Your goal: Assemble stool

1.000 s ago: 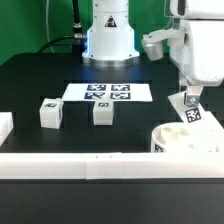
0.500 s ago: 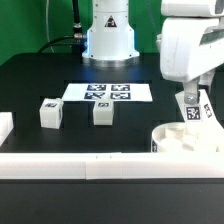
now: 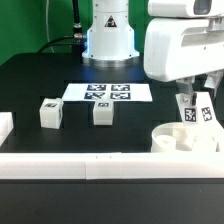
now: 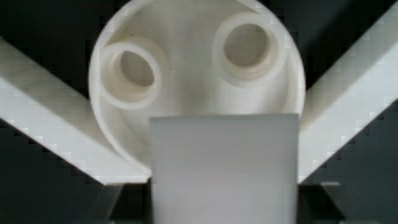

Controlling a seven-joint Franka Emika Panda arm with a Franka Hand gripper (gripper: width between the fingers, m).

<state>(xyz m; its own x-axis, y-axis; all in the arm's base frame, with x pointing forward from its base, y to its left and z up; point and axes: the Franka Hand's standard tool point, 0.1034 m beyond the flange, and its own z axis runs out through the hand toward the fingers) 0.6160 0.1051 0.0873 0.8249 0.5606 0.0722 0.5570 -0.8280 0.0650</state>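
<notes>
Your fingers (image 3: 188, 99) grip the small blocky white plastic leg (image 3: 203, 114). The round white plastic seat (image 3: 185, 141) sits directly below, lower right.

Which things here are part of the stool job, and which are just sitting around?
Job: seat, outer loose leg, inner loose leg, held leg in the gripper.
Just there: marker board, front border rail.

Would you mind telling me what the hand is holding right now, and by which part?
One stool leg, gripped near its upper end by the hand, standing in the seat.
</notes>
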